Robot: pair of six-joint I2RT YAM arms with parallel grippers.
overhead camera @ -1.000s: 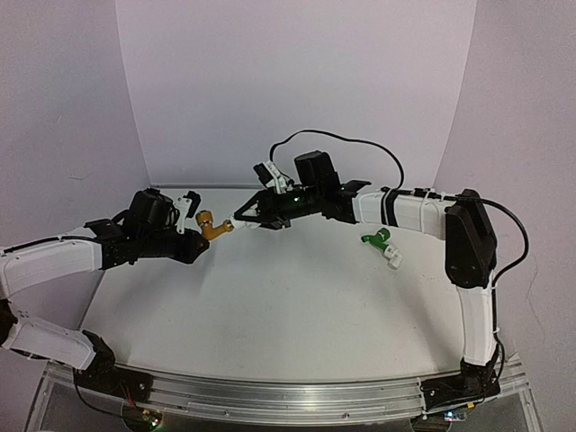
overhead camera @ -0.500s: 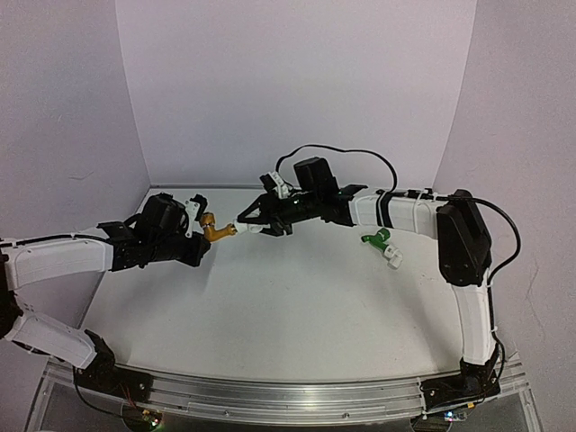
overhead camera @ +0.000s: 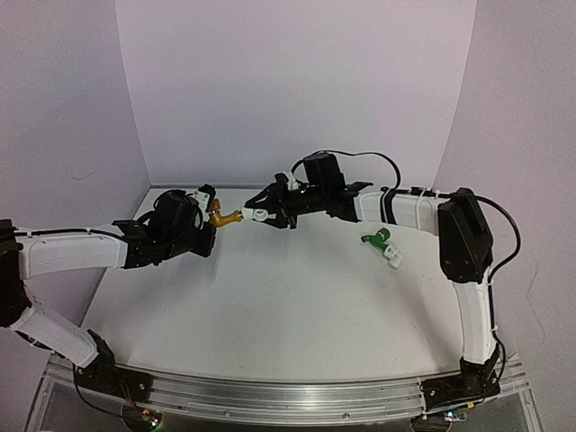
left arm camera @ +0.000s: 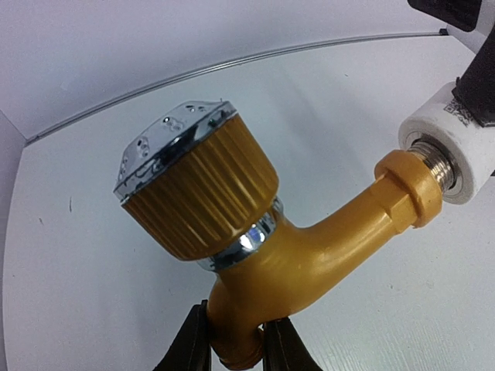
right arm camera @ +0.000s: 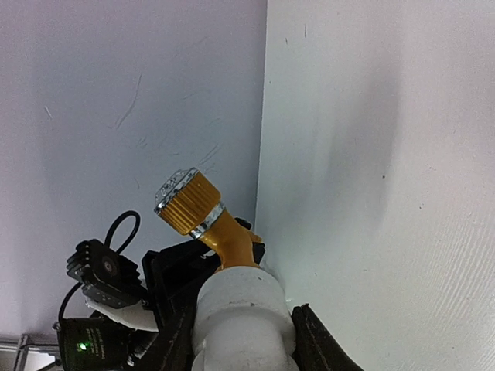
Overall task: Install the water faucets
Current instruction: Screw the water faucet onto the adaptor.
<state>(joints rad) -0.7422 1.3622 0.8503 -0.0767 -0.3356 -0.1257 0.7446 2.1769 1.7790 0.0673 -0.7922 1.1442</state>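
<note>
Top view, left gripper: the left gripper is held above the far left part of the white table, its jaws closed on the orange-yellow plastic toy faucet.
Top view, right gripper: the right gripper is stretched in from the right, its jaws closed around a small white cylindrical pipe fitting.
Top view, orange-yellow faucet: it is carried off the table near the far edge, left of the middle, between the two grippers, with its threaded end met by the white fitting.
Top view, green faucet: the green plastic toy faucet is laid on the table toward the right edge, in the far half. A second white fitting is seen at its near end; whether the two are joined cannot be told.
Left wrist view, jaws: the lower stub of the orange-yellow faucet is pinched between two black fingers, which are nearly shut.
Left wrist view, knob: the ribbed knob with a chrome-coloured cap is tilted to the upper left.
Left wrist view, joint: the metal thread is seen entering the white fitting, with the hexagonal collar just beside it.
Right wrist view, jaws: the white fitting is clamped between the black fingers.
Right wrist view, faucet: the orange-yellow faucet is seen beyond the fitting, knob pointing away.
</note>
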